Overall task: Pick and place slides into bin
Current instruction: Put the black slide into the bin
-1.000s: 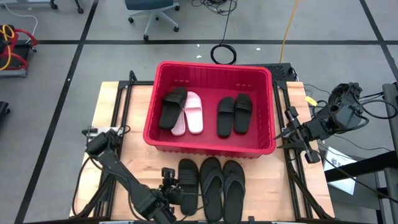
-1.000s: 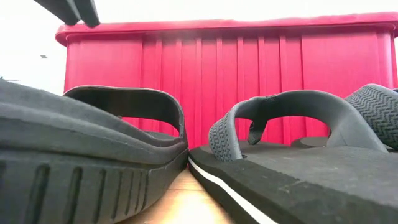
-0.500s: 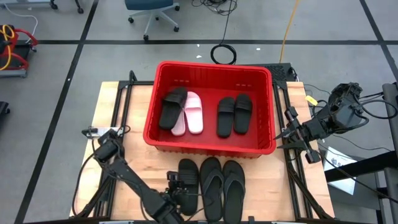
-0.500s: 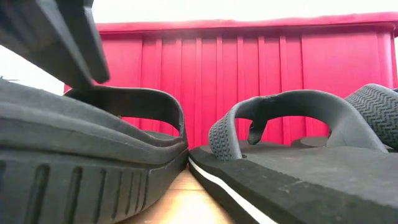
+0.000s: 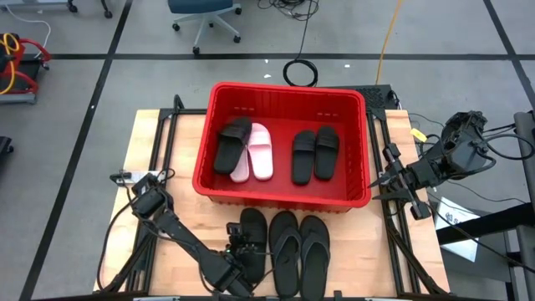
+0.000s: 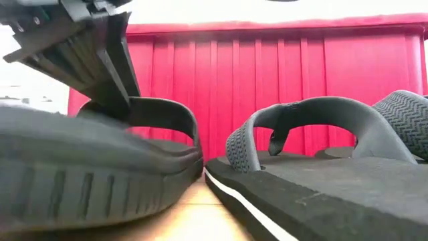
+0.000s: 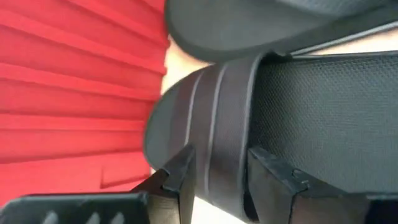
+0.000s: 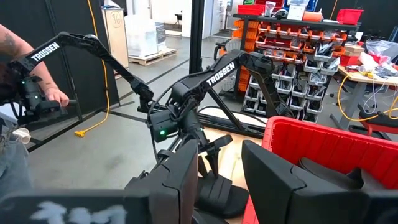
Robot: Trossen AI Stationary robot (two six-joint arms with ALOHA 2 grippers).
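A black wide-strap slide (image 5: 252,227) lies sole down on the table in front of the red bin (image 5: 284,88). Beside it lies a pair of black thong flip-flops (image 5: 298,249). In the bin lie a black slide on a pink pair (image 5: 257,150) and a black pair (image 5: 315,155). My left gripper (image 7: 217,177) is down on the wide-strap slide, open, with one finger on each side of its strap (image 7: 221,124). My right gripper (image 8: 224,180) is open and empty, above the table's right side (image 5: 399,177). My left gripper comes at the slide's strap (image 7: 217,143) slanting down from the near side, its fingers set across the strap's width. In the low view one finger (image 6: 107,67) meets the strap's edge (image 6: 130,107). The slide lies on the table.
The bin's ribbed near wall (image 6: 267,87) stands right behind the slides. A black cable coil (image 5: 299,73) lies on the floor beyond the bin. In the right wrist view a person (image 8: 18,93) stands in the room behind the table.
My left gripper has gone toward the table's right edge and down onto the wide-strap slide. In the low view its finger has dropped from above the bin's rim to the strap. The slide's near end has shifted a little.
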